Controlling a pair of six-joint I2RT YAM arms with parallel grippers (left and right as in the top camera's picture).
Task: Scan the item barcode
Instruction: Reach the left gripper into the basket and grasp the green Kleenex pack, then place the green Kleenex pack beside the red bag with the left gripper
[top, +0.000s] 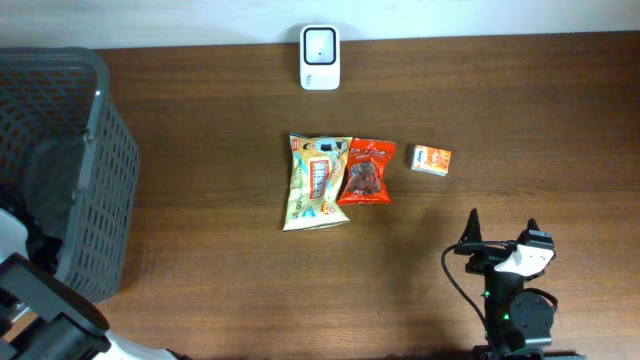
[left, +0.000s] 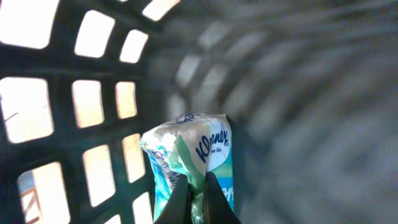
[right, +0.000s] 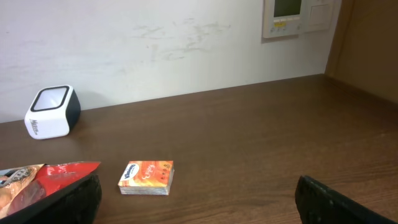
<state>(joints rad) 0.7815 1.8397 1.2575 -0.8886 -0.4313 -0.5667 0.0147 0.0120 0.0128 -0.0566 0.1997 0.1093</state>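
Note:
Inside the grey basket (left: 37, 124), my left gripper (left: 198, 182) is shut on a green and teal Kleenex tissue pack (left: 202, 146), pinching its lower edge between the dark fingers. No barcode shows on the pack's visible side. The white barcode scanner (top: 320, 57) stands at the table's far edge, also seen as the white scanner (right: 53, 112) by the wall. My right gripper (top: 501, 228) hovers open near the front right of the table; in its wrist view the right gripper (right: 199, 196) has nothing between its fingers.
The grey mesh basket (top: 100, 150) fills the left side of the table. A yellow snack bag (top: 318, 180), a red snack bag (top: 366, 171) and an orange tissue pack (top: 431, 159) lie mid-table; the orange pack (right: 147, 177) lies ahead of the right gripper.

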